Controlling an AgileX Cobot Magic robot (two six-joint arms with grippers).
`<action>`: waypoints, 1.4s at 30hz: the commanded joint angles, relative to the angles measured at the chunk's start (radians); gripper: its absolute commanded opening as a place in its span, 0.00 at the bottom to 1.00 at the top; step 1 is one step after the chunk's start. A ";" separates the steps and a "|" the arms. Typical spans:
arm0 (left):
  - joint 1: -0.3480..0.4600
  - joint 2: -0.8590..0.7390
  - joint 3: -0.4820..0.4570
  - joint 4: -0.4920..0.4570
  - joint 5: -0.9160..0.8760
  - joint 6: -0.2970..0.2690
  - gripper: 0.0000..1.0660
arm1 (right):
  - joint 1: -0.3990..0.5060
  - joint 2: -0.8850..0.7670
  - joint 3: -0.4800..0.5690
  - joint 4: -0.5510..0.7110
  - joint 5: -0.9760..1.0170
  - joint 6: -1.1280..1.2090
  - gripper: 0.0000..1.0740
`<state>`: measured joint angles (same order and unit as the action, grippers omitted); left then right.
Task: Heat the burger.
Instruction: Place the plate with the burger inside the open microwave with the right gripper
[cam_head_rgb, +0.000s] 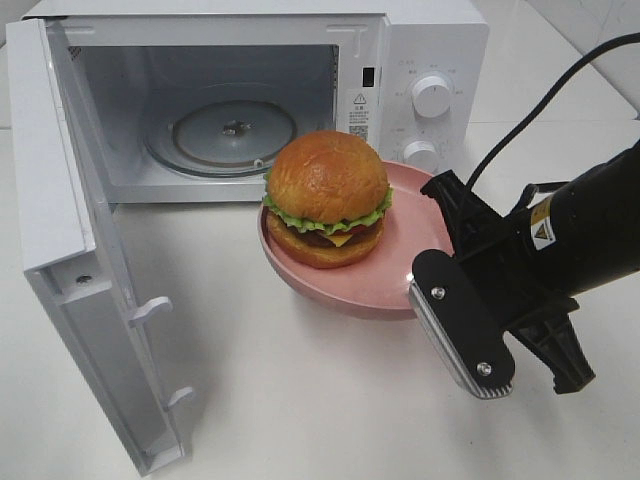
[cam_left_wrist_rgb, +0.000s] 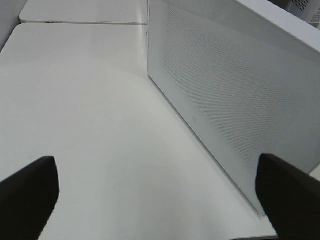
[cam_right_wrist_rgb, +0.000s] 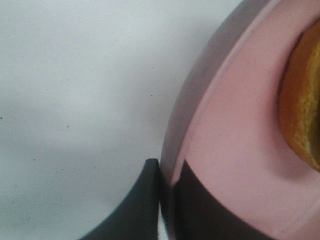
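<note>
Right claw (cam_right_wrist_rgb: 167, 174) grips pink plate (cam_head_rgb: 400, 272) rim, white table (cam_head_rgb: 330, 400) beneath

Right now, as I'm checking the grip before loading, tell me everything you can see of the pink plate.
The pink plate is round and shallow with a raised rim, smooth, seemingly plastic. It is level before the open microwave; whether it rests on the white table or is lifted I cannot tell. The burger sits on it. The right gripper is shut on its rim, one finger inside, one outside.
</note>
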<state>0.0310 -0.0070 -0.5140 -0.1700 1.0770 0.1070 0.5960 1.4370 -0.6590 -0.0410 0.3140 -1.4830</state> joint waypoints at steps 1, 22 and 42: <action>0.003 -0.014 -0.001 -0.003 -0.009 -0.001 0.94 | -0.001 0.000 -0.026 -0.002 -0.084 0.011 0.00; 0.003 -0.014 -0.001 -0.003 -0.009 -0.001 0.94 | 0.072 0.161 -0.187 -0.137 -0.085 0.195 0.00; 0.003 -0.014 -0.001 -0.003 -0.009 -0.001 0.94 | 0.094 0.300 -0.354 -0.181 -0.059 0.280 0.00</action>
<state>0.0310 -0.0070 -0.5140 -0.1700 1.0770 0.1070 0.6890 1.7300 -0.9750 -0.2110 0.2900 -1.2210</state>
